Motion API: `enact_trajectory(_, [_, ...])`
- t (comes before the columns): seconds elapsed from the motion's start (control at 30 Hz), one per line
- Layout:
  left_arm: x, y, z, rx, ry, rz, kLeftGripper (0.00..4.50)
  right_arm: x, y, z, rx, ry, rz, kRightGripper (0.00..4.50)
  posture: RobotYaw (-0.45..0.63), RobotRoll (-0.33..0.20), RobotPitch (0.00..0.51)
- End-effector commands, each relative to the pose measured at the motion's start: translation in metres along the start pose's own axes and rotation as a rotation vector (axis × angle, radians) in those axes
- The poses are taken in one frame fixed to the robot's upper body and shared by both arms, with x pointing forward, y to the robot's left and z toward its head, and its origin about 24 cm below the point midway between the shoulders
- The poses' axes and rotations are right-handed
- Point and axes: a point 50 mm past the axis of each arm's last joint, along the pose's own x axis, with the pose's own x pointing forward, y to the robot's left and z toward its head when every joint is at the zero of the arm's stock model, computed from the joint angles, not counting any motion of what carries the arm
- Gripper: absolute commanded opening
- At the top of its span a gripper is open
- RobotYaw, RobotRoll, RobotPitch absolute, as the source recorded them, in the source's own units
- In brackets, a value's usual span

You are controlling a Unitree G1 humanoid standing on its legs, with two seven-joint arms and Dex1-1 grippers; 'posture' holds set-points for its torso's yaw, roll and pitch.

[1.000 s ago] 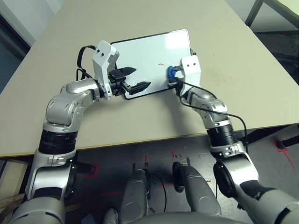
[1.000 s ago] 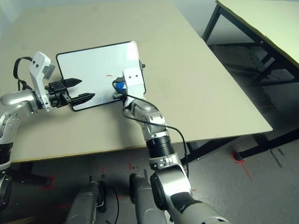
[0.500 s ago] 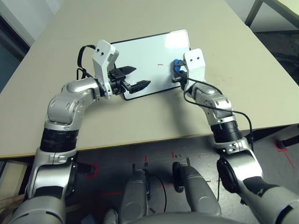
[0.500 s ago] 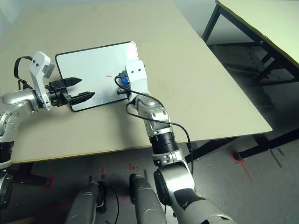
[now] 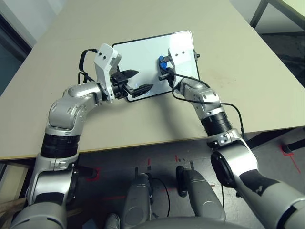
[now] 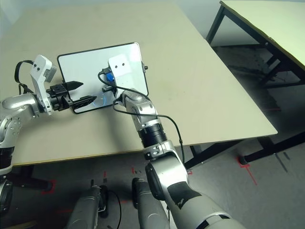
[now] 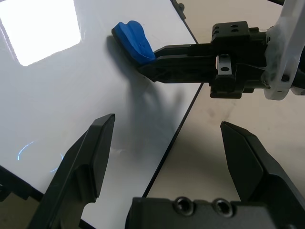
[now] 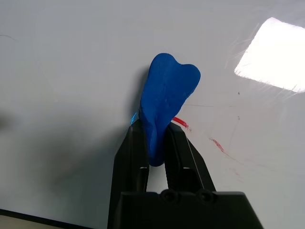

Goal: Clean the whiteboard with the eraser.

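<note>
The whiteboard [image 5: 140, 55] lies flat on the tan table, black-framed, with short red marks [image 8: 180, 123] on its surface. My right gripper [image 5: 163, 67] is shut on the blue eraser [image 5: 161, 60] and presses it onto the middle of the board. The eraser [image 8: 164, 102] stands upright between the two black fingers, right beside the red marks. My left gripper [image 5: 141, 80] hovers open over the board's near edge, just left of the eraser [image 7: 134, 40], with nothing between its fingers. A faint blue arc [image 7: 21, 150] shows near the board's near left corner.
The table [image 5: 238, 90] reaches well to the right and behind the board; its front edge runs below both arms. A second table [image 6: 267, 19] with black legs stands across a floor gap at the far right.
My right gripper has swept the eraser leftward across the board, from its right edge to about the middle. The left arm has stayed put.
</note>
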Motion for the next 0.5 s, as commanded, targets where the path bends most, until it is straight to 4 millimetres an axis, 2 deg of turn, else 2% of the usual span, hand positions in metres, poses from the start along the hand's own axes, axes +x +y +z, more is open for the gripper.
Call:
enact_trajectory(0.03, [-0.002,-0.002,-0.001,-0.004,0.002,-0.002,4.5,0.005,0.014,0.002,0.001,-0.007,0.044,0.46,-0.03,0.0,0.165])
enact_trajectory(0.27, [-0.002,-0.002,-0.001,-0.004,0.003,-0.001,4.5,-0.001,-0.014,-0.014,0.005,0.038,-0.043,0.46,-0.04,0.0,0.165])
enact_trajectory(0.5, [0.001,-0.002,0.0,-0.002,0.003,-0.017,4.5,-0.022,-0.061,-0.033,0.027,0.086,-0.207,0.44,-0.06,0.0,0.162])
